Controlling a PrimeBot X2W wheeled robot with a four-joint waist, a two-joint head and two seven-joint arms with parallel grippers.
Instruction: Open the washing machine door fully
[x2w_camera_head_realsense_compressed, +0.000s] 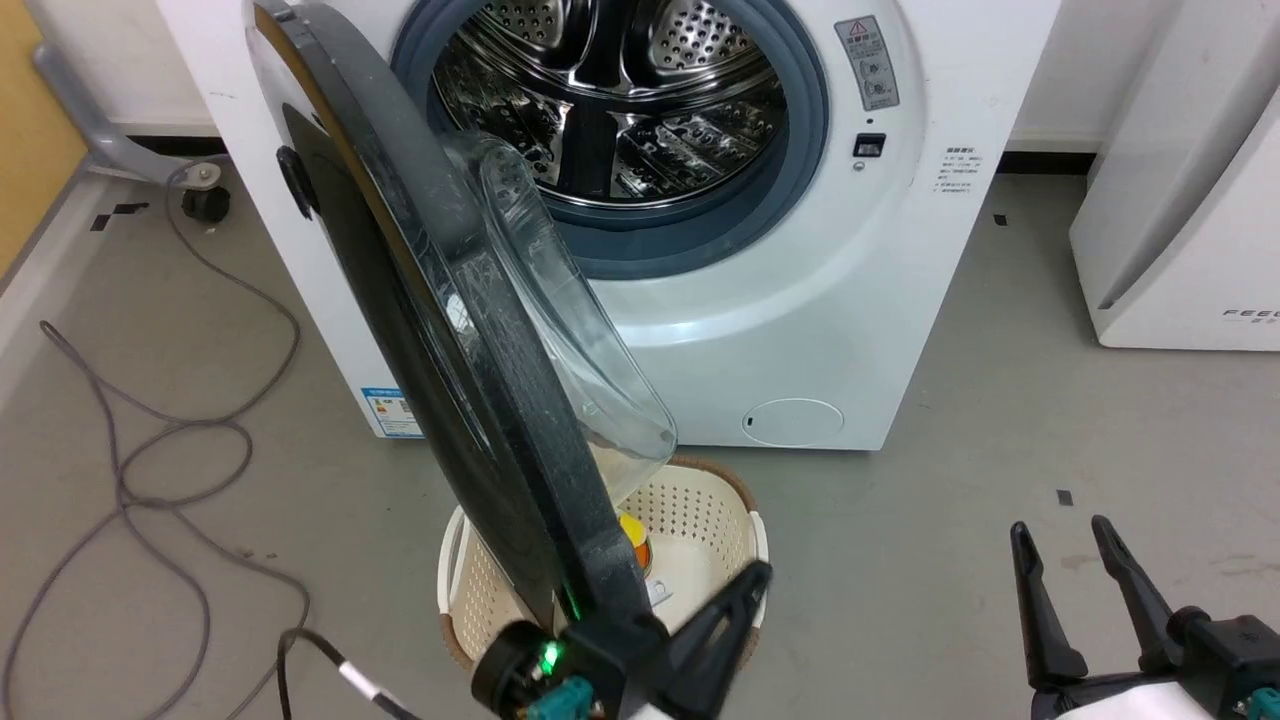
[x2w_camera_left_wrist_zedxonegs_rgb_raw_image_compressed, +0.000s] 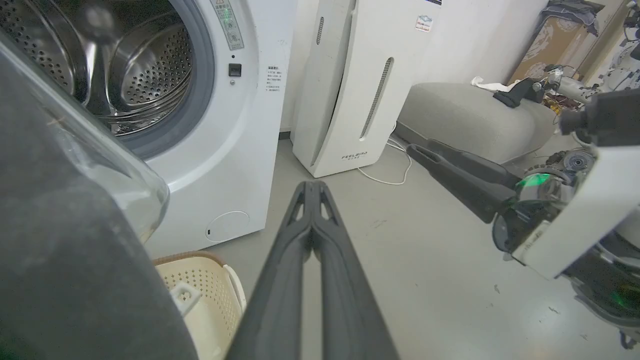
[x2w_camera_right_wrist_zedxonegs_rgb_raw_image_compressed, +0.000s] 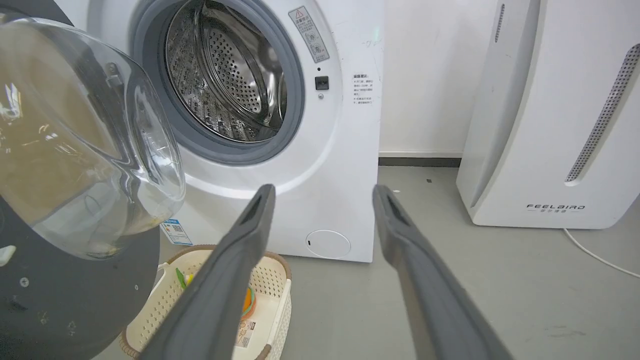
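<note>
The white washing machine (x2w_camera_head_realsense_compressed: 800, 330) (x2w_camera_left_wrist_zedxonegs_rgb_raw_image_compressed: 235, 165) (x2w_camera_right_wrist_zedxonegs_rgb_raw_image_compressed: 340, 150) stands with its steel drum mouth uncovered. Its big black washing machine door (x2w_camera_head_realsense_compressed: 470, 400) (x2w_camera_left_wrist_zedxonegs_rgb_raw_image_compressed: 60, 250) (x2w_camera_right_wrist_zedxonegs_rgb_raw_image_compressed: 75, 305) is swung out towards me, nearly edge-on in the head view, and its clear glass bowl (x2w_camera_head_realsense_compressed: 570, 340) (x2w_camera_right_wrist_zedxonegs_rgb_raw_image_compressed: 85, 150) faces right. My left gripper (x2w_camera_head_realsense_compressed: 755, 582) (x2w_camera_left_wrist_zedxonegs_rgb_raw_image_compressed: 311, 187) is shut on nothing, just right of the door's lower rim on the inner side. I cannot tell if it touches the door. My right gripper (x2w_camera_head_realsense_compressed: 1075, 550) (x2w_camera_right_wrist_zedxonegs_rgb_raw_image_compressed: 322, 192) (x2w_camera_left_wrist_zedxonegs_rgb_raw_image_compressed: 420, 146) is open and empty, low at the right.
A cream perforated basket (x2w_camera_head_realsense_compressed: 710, 500) (x2w_camera_left_wrist_zedxonegs_rgb_raw_image_compressed: 210, 280) (x2w_camera_right_wrist_zedxonegs_rgb_raw_image_compressed: 270, 280) holding small items sits on the floor under the door. A white FEELBIRD appliance (x2w_camera_head_realsense_compressed: 1180, 250) (x2w_camera_left_wrist_zedxonegs_rgb_raw_image_compressed: 350, 85) (x2w_camera_right_wrist_zedxonegs_rgb_raw_image_compressed: 550, 125) stands to the right. Grey cables (x2w_camera_head_realsense_compressed: 150, 450) loop over the floor at the left.
</note>
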